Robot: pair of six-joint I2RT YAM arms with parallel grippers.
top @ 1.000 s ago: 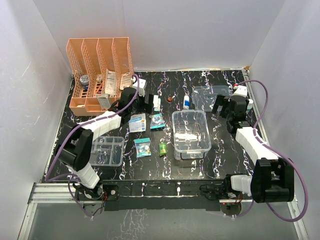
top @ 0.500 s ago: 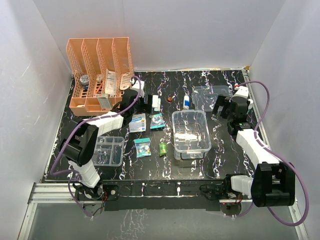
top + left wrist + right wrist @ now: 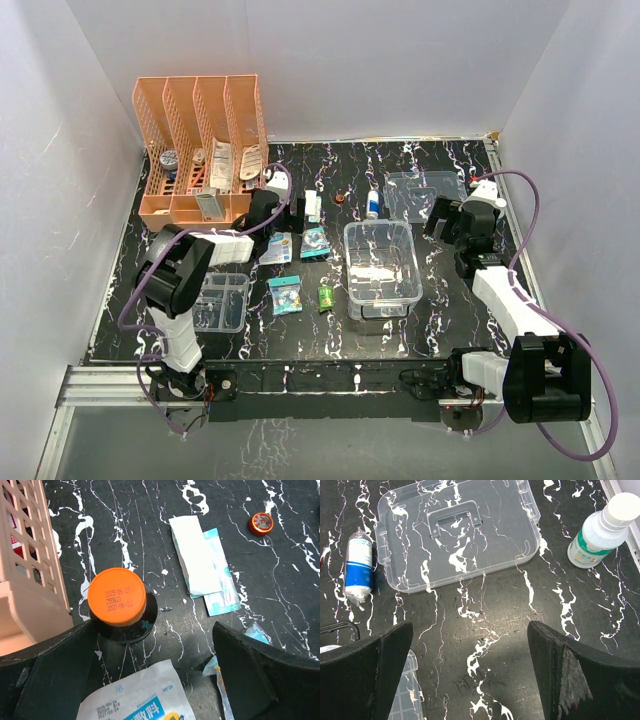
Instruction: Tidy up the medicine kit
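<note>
Hardly started: the medicine kit (image 3: 381, 300) looks empty, lid (image 3: 485, 545) off, packets (image 3: 285, 295) strewn over the worktop (image 3: 450, 320); left hand (image 3: 155, 660) and right hand (image 3: 470, 670) both released, holding nothing.

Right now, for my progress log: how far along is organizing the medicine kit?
Done: the lid is off the medicine kit. In hand: nothing; the right end effector is open, the left end effector open near an orange-capped bottle. Left: that bottle, the packets, wrapped roll and white-capped bottle lie outside the kit.
</note>
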